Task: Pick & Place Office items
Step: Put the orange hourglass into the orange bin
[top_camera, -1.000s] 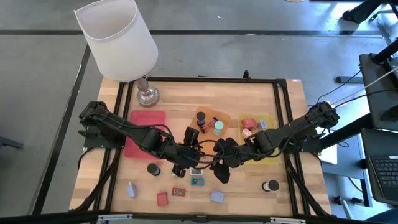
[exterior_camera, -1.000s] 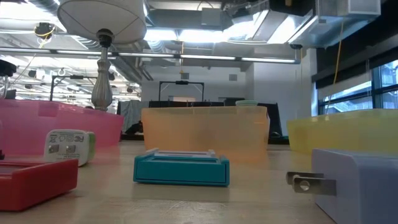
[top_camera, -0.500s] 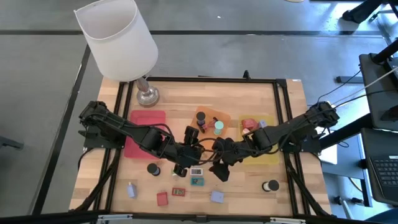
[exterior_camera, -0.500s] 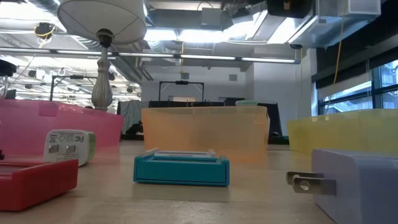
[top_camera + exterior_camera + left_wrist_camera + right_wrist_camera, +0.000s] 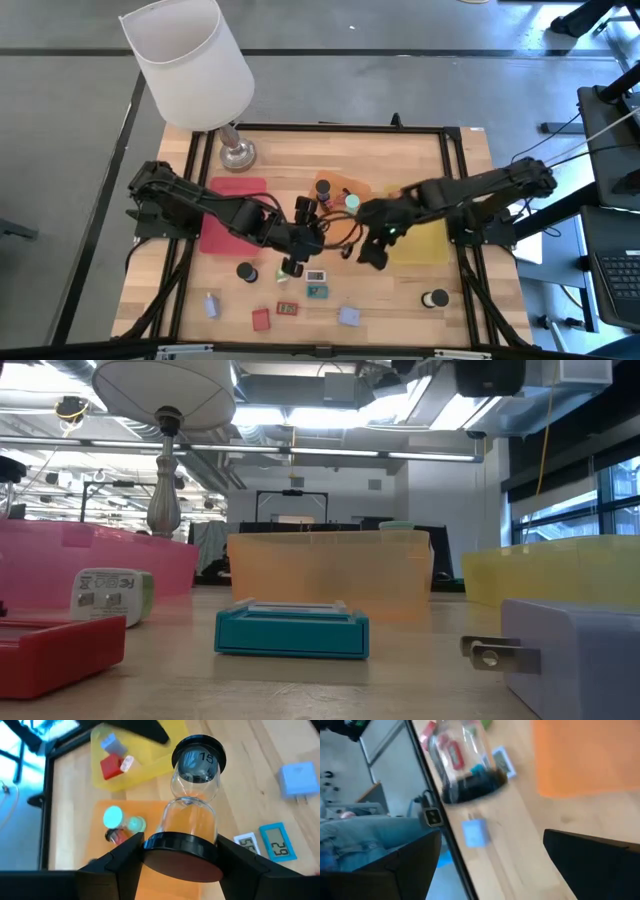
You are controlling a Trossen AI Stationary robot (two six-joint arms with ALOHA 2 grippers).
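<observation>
High view first: I see my left gripper (image 5: pixel 297 262) over the middle of the table (image 5: pixel 450 320), pinching an hourglass (image 5: pixel 192 805) by its black lower cap, just in front of the orange tray (image 5: pixel 340 187). Small white and teal rectangles (image 5: pixel 318 292) lie on the wood just in front of it. To its right, my right gripper (image 5: pixel 372 252) hovers beside the yellow tray (image 5: pixel 425 245), fingers spread and holding nothing.
</observation>
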